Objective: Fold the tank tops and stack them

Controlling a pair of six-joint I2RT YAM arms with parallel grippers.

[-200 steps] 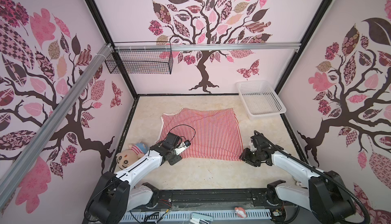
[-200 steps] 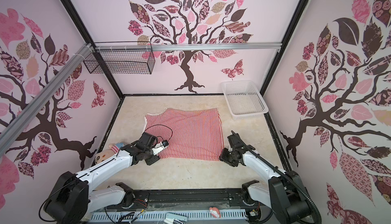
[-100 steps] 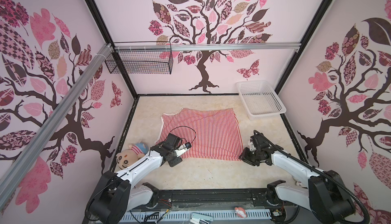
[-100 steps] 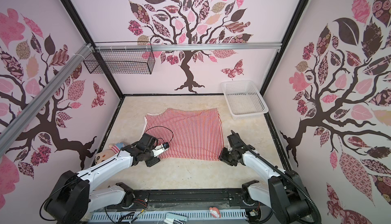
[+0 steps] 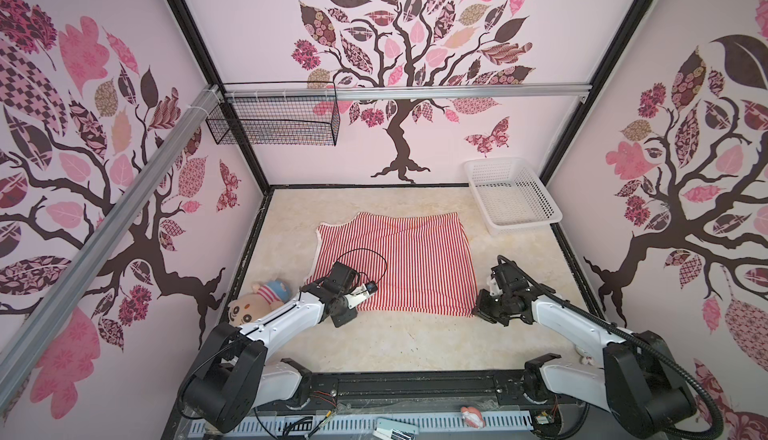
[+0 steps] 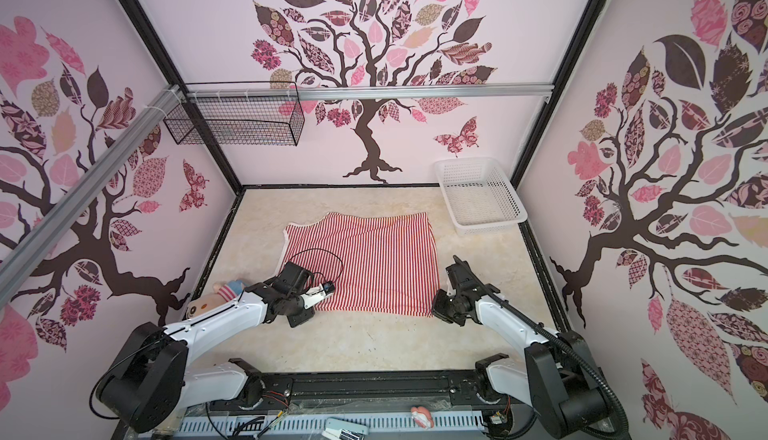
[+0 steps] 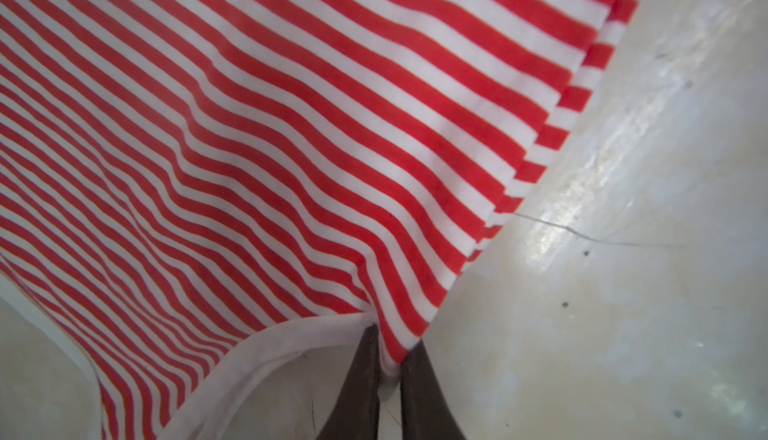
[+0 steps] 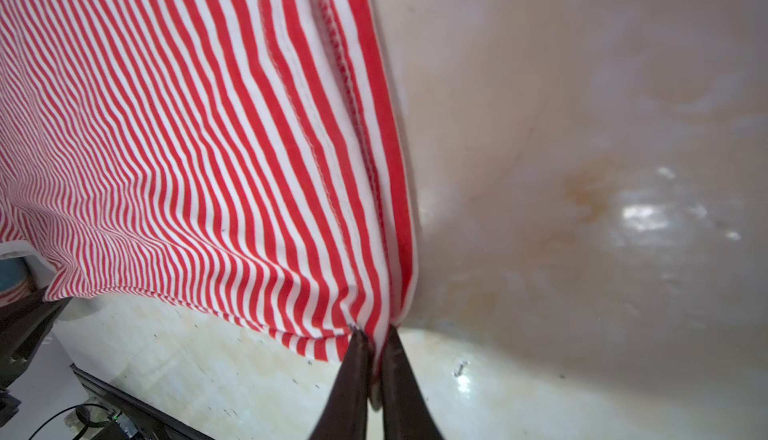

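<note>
I have both jaws pinched on the tank top's (image 5: 399,259) near corners; thin bites may slip when I lift

White link shells joined by black joints are seen on the left arm (image 5: 286,317) and right arm (image 5: 569,325). Dark tapered fingers (image 7: 357,384) and a black corrugated cable (image 5: 673,359) are seen.
</note>
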